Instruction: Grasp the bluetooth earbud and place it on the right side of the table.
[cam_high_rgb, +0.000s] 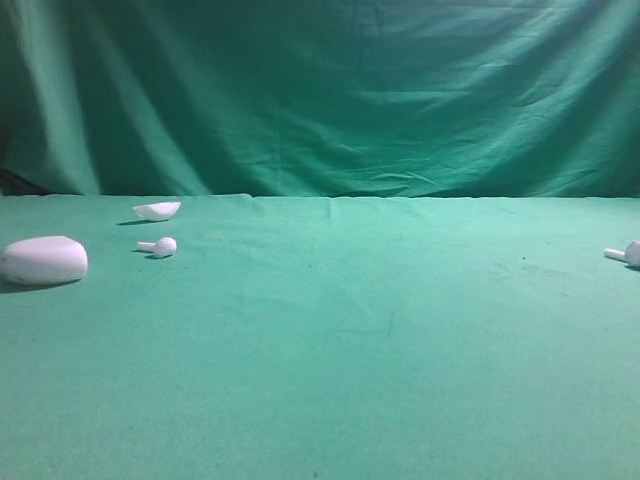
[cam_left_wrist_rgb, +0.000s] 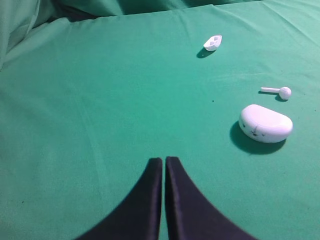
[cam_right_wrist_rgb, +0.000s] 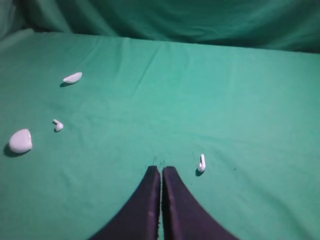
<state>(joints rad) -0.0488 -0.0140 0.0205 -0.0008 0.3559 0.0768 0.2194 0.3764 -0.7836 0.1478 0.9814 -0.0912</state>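
The bluetooth earbud (cam_high_rgb: 626, 254) lies on the green table (cam_high_rgb: 340, 340) at the far right edge of the exterior view, stem pointing left. In the right wrist view this earbud (cam_right_wrist_rgb: 201, 164) rests on the cloth just right of my right gripper (cam_right_wrist_rgb: 161, 168). That gripper is shut with nothing between its dark fingers and stands apart from the earbud. My left gripper (cam_left_wrist_rgb: 163, 159) is also shut and empty, over bare cloth. Neither arm shows in the exterior view.
On the left of the table sit a large white oval case (cam_high_rgb: 43, 260), a plain white earbud (cam_high_rgb: 160, 246) and a small white shell-like piece (cam_high_rgb: 157, 210). A green curtain (cam_high_rgb: 320, 90) hangs behind the table.
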